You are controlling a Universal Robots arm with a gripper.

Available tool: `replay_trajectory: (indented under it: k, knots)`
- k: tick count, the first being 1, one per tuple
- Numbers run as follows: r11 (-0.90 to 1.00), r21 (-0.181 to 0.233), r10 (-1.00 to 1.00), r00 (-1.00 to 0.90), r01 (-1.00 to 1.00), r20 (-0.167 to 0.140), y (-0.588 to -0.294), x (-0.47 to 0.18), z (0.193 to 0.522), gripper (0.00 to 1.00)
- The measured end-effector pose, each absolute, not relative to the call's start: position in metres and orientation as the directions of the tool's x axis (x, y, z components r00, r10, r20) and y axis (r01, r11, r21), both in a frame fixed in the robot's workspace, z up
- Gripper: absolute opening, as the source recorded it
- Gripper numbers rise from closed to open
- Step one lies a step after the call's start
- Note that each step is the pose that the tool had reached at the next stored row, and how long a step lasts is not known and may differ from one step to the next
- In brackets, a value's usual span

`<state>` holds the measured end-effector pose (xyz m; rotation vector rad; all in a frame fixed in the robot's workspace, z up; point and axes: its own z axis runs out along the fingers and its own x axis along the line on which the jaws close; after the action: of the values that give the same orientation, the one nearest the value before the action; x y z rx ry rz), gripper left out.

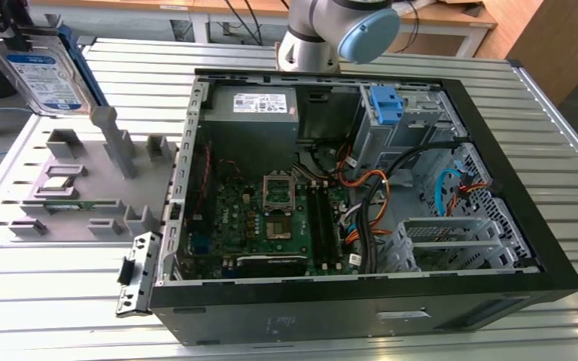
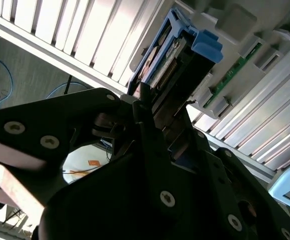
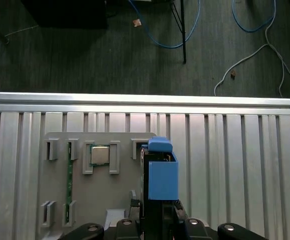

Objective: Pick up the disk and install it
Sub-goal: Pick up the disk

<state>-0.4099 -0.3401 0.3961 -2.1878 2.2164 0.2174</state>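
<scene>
In the exterior view, an open computer case is lying mid-table, and a grey parts fixture is sitting at its nine o'clock. The disk is hanging upright at ten o'clock, above the fixture's edge and well apart from the case. The slatted metal table is carrying both. Blue cables are trailing over the dark floor beyond. The arm's base is standing at the case's twelve o'clock. The gripper is clamping the disk between its fingers.
</scene>
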Motion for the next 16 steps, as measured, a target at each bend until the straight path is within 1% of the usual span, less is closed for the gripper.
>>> replay_trajectory:
  k: [5,11,16]
  knots:
    - [0.008,0.085,-0.994,-0.018,-0.996,-0.111,-0.34,-0.41,0.411,0.35]
    - [0.008,0.085,-0.994,-0.018,-0.996,-0.11,-0.34,-0.41,0.413,0.35]
    - [0.008,0.086,-0.994,-0.018,-0.996,-0.11,-0.34,-0.41,0.424,0.35]
